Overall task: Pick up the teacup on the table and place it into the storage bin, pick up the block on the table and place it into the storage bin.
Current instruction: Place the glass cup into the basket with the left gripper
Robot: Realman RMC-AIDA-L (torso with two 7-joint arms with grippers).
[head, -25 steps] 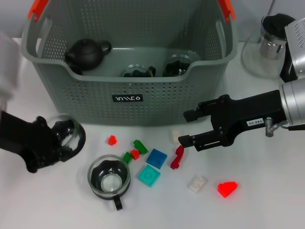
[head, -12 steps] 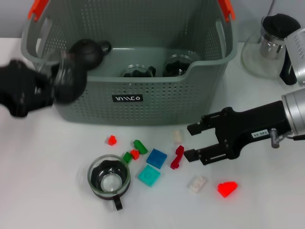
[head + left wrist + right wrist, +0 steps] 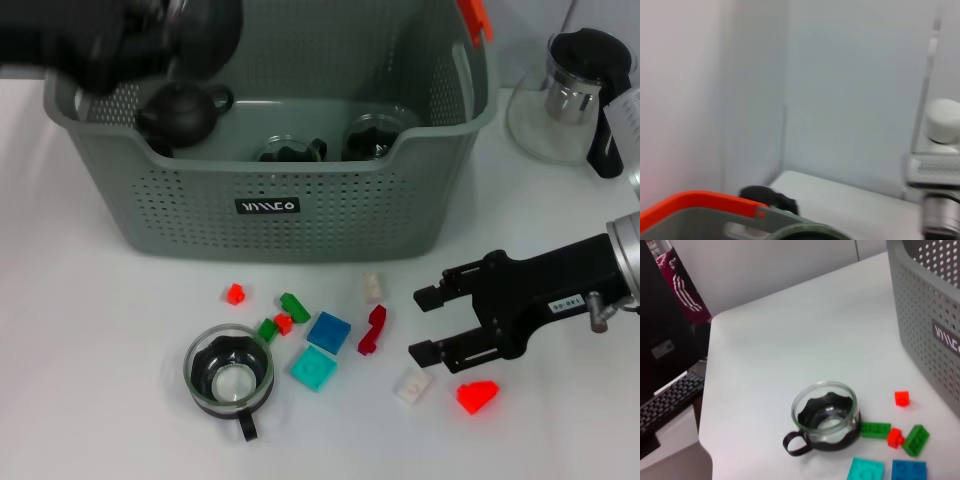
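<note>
The right gripper (image 3: 422,322) holds its jaws apart with nothing between them, hovering over the table (image 3: 100,350) in front of the storage bin (image 3: 270,215), near that bin's right front corner. A white block (image 3: 413,385) and a bright red block (image 3: 477,396) lie just beside the lower finger. The left gripper (image 3: 150,30) sits blurred above the bin's left rear corner; its jaws are closed on a glass vessel. A glass teacup (image 3: 229,372) stands upright on the table in front of the bin, left of the scattered blocks. Inside the bin rest a dark teapot (image 3: 183,110) and two cups (image 3: 290,150).
</note>
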